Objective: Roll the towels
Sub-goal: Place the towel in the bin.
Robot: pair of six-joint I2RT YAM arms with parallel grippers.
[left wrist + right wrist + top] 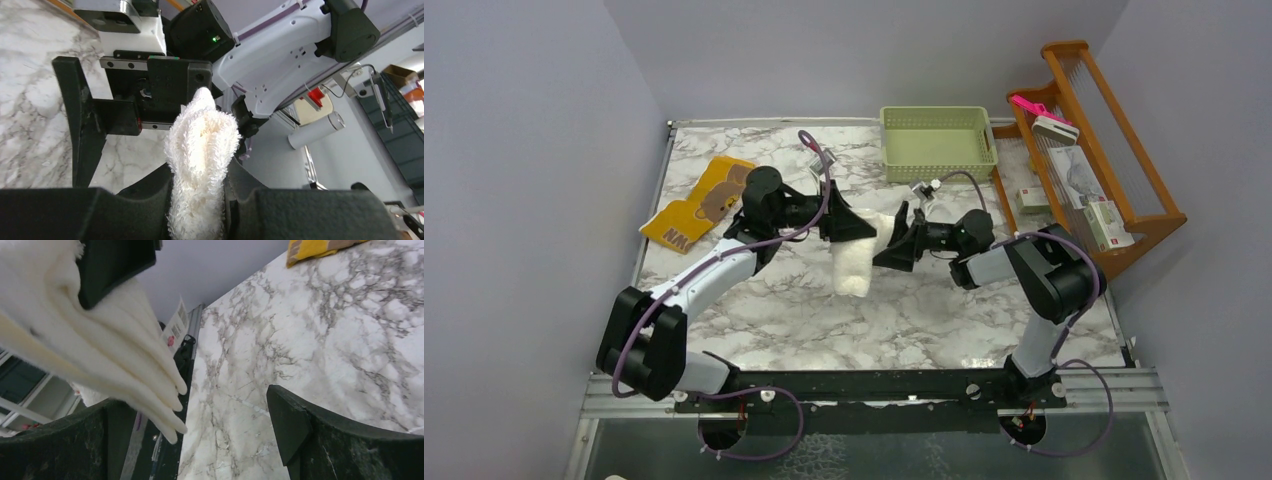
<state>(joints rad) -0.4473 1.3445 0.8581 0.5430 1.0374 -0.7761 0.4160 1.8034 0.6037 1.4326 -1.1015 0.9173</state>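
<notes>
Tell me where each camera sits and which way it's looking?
Top: fixed above and behind the arms, looking down on the table, both arms, white towel and yellow towel.
Left wrist: on the left arm, looking along the left gripper, shut on the white towel, toward the right arm.
Right wrist: on the right arm, looking low across the table past the open right gripper.
Shared: all show the white towel; top and right wrist also the yellow towel.

Overhead plus wrist close-ups (towel (200, 150) shared)
</notes>
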